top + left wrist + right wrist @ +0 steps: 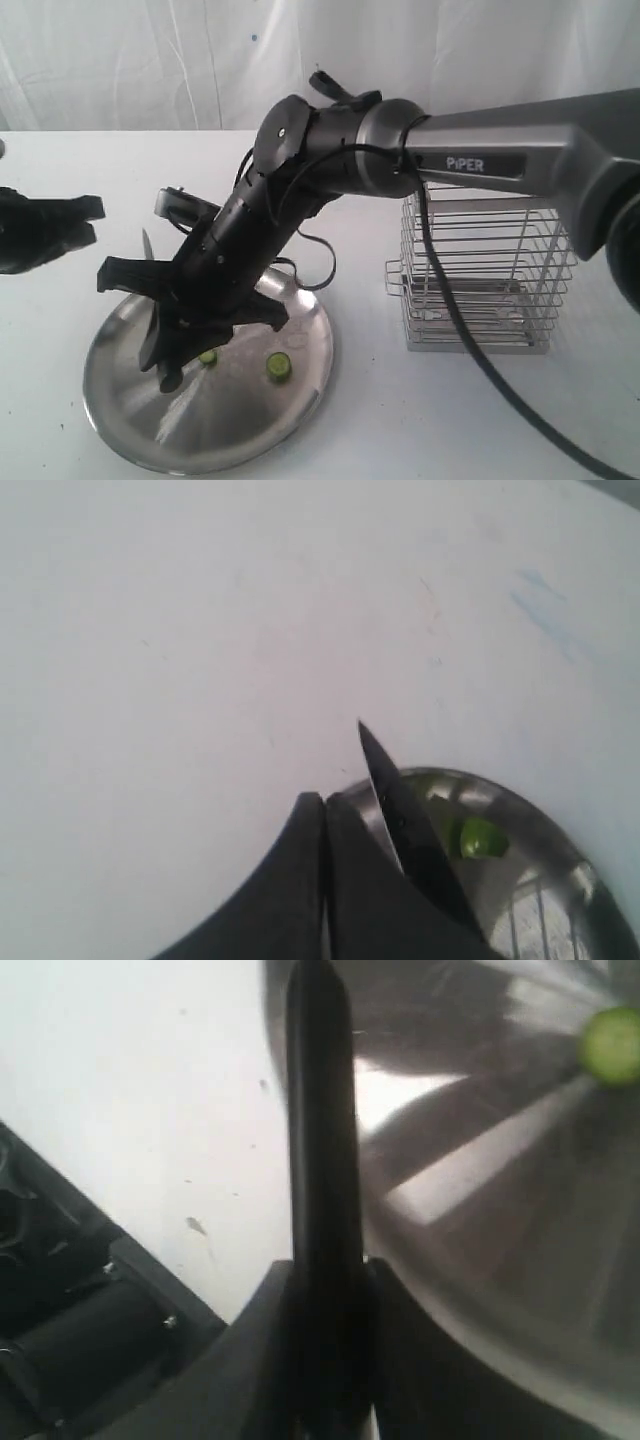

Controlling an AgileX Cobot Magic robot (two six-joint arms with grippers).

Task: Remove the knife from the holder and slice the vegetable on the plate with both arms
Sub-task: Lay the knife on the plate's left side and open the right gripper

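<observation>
Black knife [322, 1160] clamped between the two fingers of the right gripper [330, 1278], above the left part of the plate [235, 425], pointed blade tip upward near the plate's far left rim in the exterior view; contact between knife and plate not discernible. On the plate, two small green vegetable pieces [277, 366], apart from each other, one just beside the right gripper, the other in the plate's right part, pale cut face visible in the right wrist view. Right arm [480, 160], grey sleeve marked PIPER, across the middle from the right and bent down over the plate. Left gripper [322, 810] clenched, fingers pressed together with nothing between them, at the left edge of the exterior view above the table [450, 430], apart from the plate, blade just beyond the fingers in the left wrist view. Wire holder [490, 270] upright on the table, right of the plate, near it but not touching.
</observation>
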